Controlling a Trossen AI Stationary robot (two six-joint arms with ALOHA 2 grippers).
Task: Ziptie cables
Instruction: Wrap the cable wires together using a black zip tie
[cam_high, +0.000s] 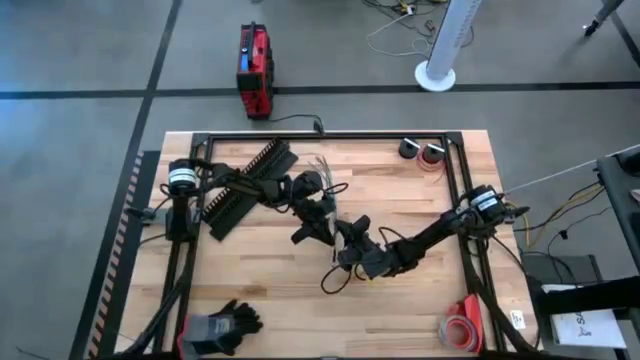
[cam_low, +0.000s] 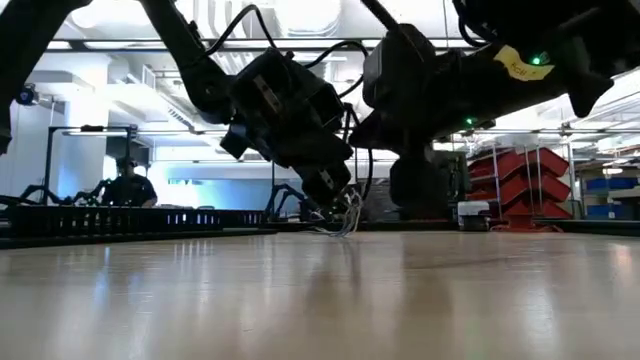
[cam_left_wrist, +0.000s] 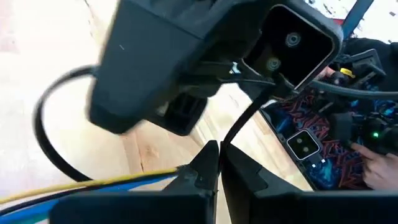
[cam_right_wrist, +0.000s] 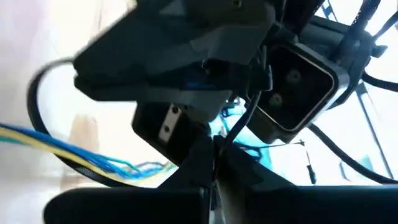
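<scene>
In the high view we find the two end effectors meeting mid-table, and their bodies cover much of the cables (cam_high: 325, 180), whose thin fanned ends show just beyond, toward the far side. From the low view we see only a few wire loops (cam_low: 345, 222) hanging below the left end effector (cam_low: 335, 205). The left end effector (cam_left_wrist: 217, 163) has its fingers pressed together; whether a wire sits between them we cannot tell. The right end effector (cam_right_wrist: 214, 158) likewise looks pressed together. Yellow and blue wires (cam_right_wrist: 74, 155) cross the right wrist view.
</scene>
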